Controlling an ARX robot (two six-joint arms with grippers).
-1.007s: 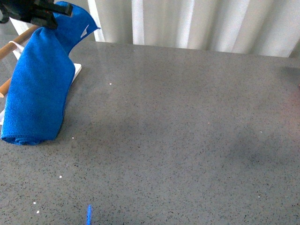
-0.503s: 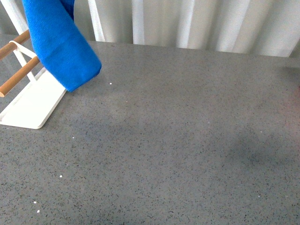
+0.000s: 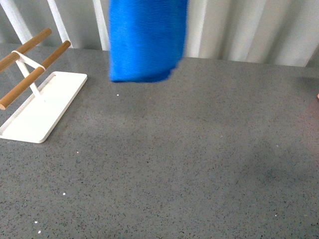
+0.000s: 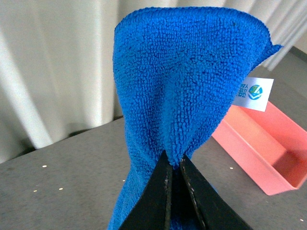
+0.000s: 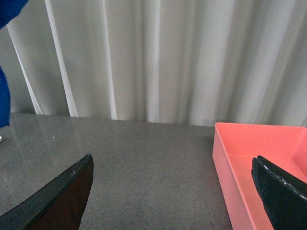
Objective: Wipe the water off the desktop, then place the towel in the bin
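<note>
The blue fluffy towel hangs in the air above the back middle of the dark-grey speckled desktop. My left gripper is shut on a fold of the towel; its white tag shows at one edge. The gripper itself is out of the front view. The pink bin stands on the desktop beyond the towel; it also shows in the right wrist view. My right gripper is open and empty, low over the desktop beside the bin. No water shows on the desktop.
A white tray with a rack of wooden rods stands at the left. White curtains hang behind the table's far edge. A strip of the towel shows at the edge of the right wrist view.
The towel has been lifted off the rack at the left and carried to the right, and now hangs over the back middle of the desktop.
</note>
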